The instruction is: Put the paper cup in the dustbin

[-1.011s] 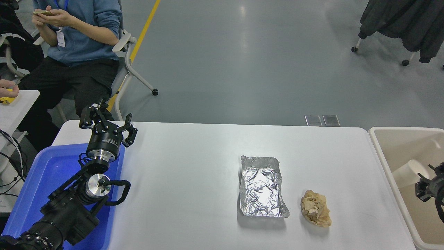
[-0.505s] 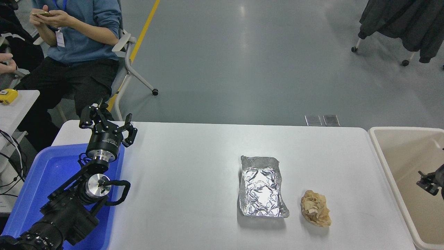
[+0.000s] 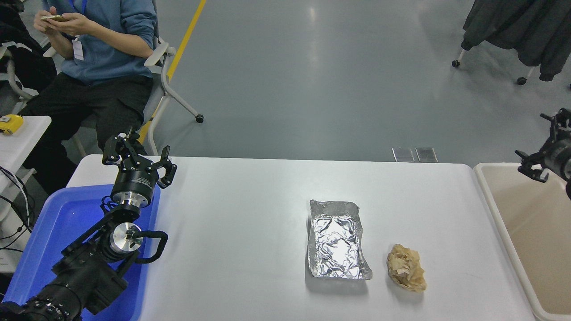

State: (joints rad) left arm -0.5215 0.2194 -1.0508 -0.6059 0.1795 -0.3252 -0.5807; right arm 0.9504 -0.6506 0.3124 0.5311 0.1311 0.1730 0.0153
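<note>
The beige dustbin (image 3: 494,201) stands at the table's right end, cut off by the picture's edge. The paper cup is not in view; the visible part of the bin's inside shows only bare beige wall. My right gripper (image 3: 538,145) comes in from the right edge, raised above the bin's far rim, open and empty. My left gripper (image 3: 137,154) is parked at the lower left above the far corner of the blue tray, open and empty.
A silver foil tray (image 3: 337,238) lies at the table's middle right, with a crumpled brown paper ball (image 3: 405,266) just to its right. A blue plastic tray (image 3: 53,223) sits under my left arm. A seated person (image 3: 100,49) is at the far left.
My right gripper has risen from low inside the dustbin to above its far rim. The white cup that showed inside the bin one second ago is no longer visible.
</note>
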